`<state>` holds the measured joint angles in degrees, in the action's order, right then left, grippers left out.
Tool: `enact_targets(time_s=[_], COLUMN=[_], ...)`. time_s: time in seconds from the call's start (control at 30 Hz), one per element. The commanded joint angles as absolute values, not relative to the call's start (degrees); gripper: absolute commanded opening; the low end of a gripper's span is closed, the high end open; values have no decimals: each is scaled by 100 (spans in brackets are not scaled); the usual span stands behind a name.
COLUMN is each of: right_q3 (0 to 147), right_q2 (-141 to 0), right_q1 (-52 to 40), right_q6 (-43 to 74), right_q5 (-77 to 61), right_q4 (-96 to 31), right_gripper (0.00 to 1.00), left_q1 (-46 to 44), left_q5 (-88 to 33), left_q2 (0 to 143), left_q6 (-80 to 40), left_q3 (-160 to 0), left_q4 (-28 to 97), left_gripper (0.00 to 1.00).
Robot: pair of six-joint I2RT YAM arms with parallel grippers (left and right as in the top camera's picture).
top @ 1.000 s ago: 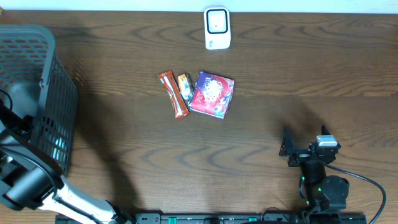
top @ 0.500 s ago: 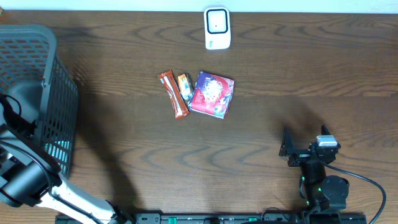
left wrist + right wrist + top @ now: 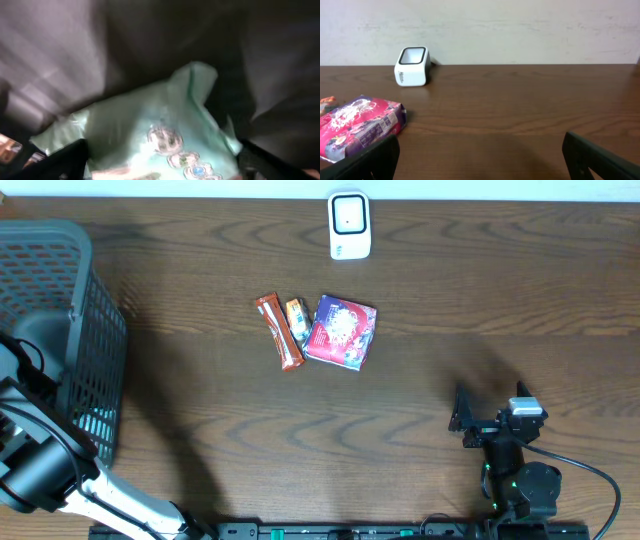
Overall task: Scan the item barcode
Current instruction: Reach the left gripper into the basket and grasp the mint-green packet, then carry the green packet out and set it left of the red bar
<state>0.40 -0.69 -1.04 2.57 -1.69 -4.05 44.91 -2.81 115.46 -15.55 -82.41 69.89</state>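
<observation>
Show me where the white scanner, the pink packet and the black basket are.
white scanner (image 3: pixel 349 220): overhead view, top face.
pink packet (image 3: pixel 341 331): overhead view, middle of printed face.
black basket (image 3: pixel 100 350): overhead view, right mesh wall.

Left arm (image 3: pixel 40 472) reaches far left; right arm (image 3: pixel 520 478) sits folded, right fingers (image 3: pixel 370 161) spread wide.
</observation>
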Motion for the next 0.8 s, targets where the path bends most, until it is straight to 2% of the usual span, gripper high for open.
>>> enact_targets(time_s=[0.0, 0.1, 0.17, 0.33, 0.57, 0.77], right_q3=[32, 32, 32, 32, 32, 32], right_q2=[-43, -43, -43, -43, -43, -43], right_q1=[-183, -183, -183, -183, -183, -183], right_q6=[316, 316, 316, 316, 316, 316], right_q5=[-200, -200, -200, -200, -200, -200], right_q4=[-427, -427, -427, -427, -427, -427], right_gripper=[99, 99, 99, 99, 99, 99], left_q1=[4471, 4471, 4473, 4471, 4471, 4471], left_q5=[-344, -344, -344, -425, -1273, -2036], left_q2=[11609, 11609, 11609, 11603, 11498, 10980], left_q6=[-1500, -1354, -1192, -1164, -1164, -1168], left_q3=[-8023, -7996, -8027, -8589, -10914, -12846], left_q4=[6805, 6650, 6646, 7039, 8256, 8468], left_gripper=[69, 36, 8, 7, 7, 7])
